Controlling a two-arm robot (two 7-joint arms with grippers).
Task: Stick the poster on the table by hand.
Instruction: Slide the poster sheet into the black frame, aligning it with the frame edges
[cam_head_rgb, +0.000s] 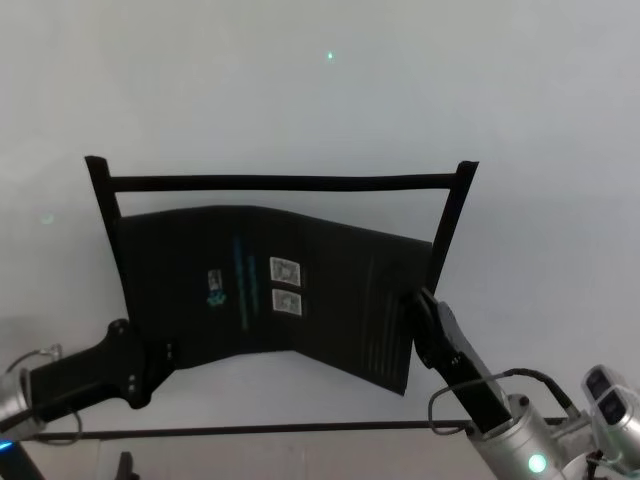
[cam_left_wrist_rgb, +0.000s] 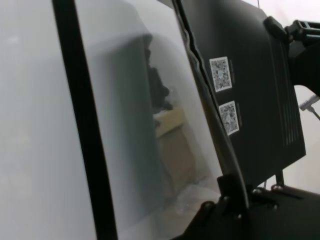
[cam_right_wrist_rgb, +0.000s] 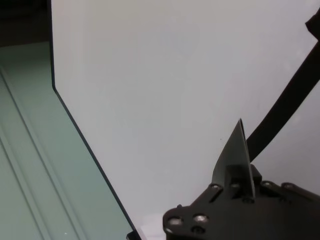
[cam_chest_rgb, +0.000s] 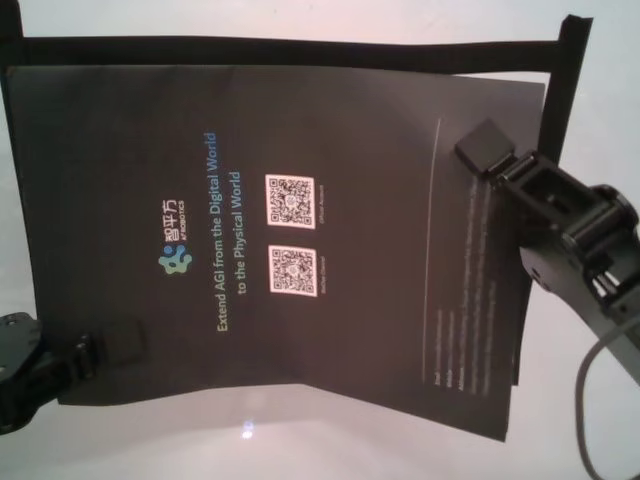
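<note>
The black poster (cam_head_rgb: 270, 290) with two white QR codes (cam_chest_rgb: 291, 235) and a blue-green logo (cam_chest_rgb: 175, 260) hangs between my two grippers over the white table (cam_head_rgb: 300, 90), inside the black tape outline. It sags and its near right corner droops. My left gripper (cam_head_rgb: 150, 365) is shut on the poster's near left corner (cam_chest_rgb: 110, 350). My right gripper (cam_head_rgb: 415, 305) is shut on the poster's right edge (cam_chest_rgb: 485, 150). The left wrist view shows the sheet (cam_left_wrist_rgb: 250, 90) raised off the table. The right wrist view shows the pinched edge (cam_right_wrist_rgb: 235, 155).
Thin black tape strips mark a frame on the table: a far strip (cam_head_rgb: 280, 182), a left strip (cam_head_rgb: 105, 215), a right strip (cam_head_rgb: 450, 225) and a near strip (cam_head_rgb: 280, 430). The table's edge (cam_right_wrist_rgb: 85, 145) shows in the right wrist view, with greenish floor beyond.
</note>
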